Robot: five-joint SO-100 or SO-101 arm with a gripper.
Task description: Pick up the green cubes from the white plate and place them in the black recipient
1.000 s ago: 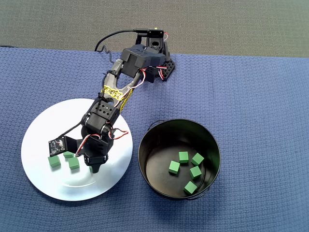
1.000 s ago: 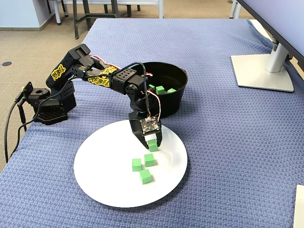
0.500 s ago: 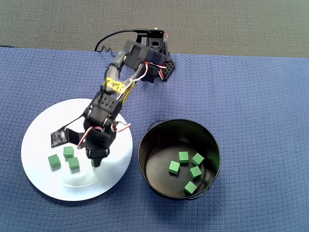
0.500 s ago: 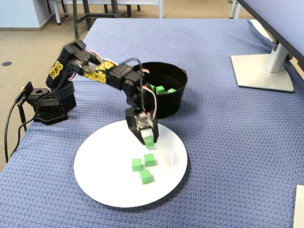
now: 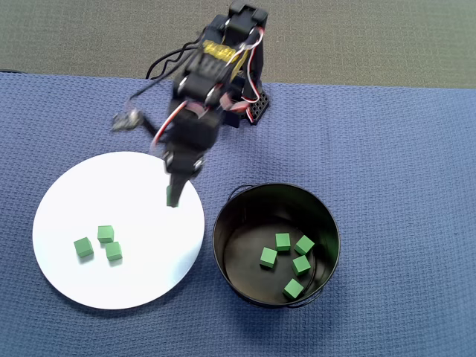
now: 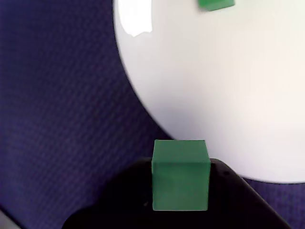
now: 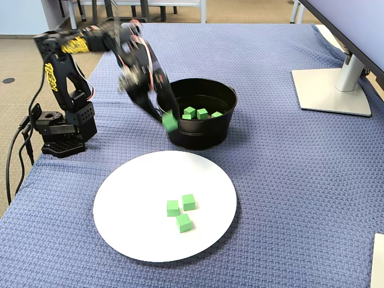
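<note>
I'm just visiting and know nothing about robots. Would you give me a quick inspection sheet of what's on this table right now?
Surface: blue woven cloth covering the table.
Job's things: three green cubes on the white plate; five more in the black bucket; one held cube lifted above the plate's edge.
Clutter: nothing seen on the cloth in the overhead view.
Gripper: the gripper is shut on the held cube, blurred.
Cables: a black cable runs from the arm's base off the table; thin wires along the arm.
Surroundings: a monitor stand at the fixed view's right; floor and furniture legs beyond.
</note>
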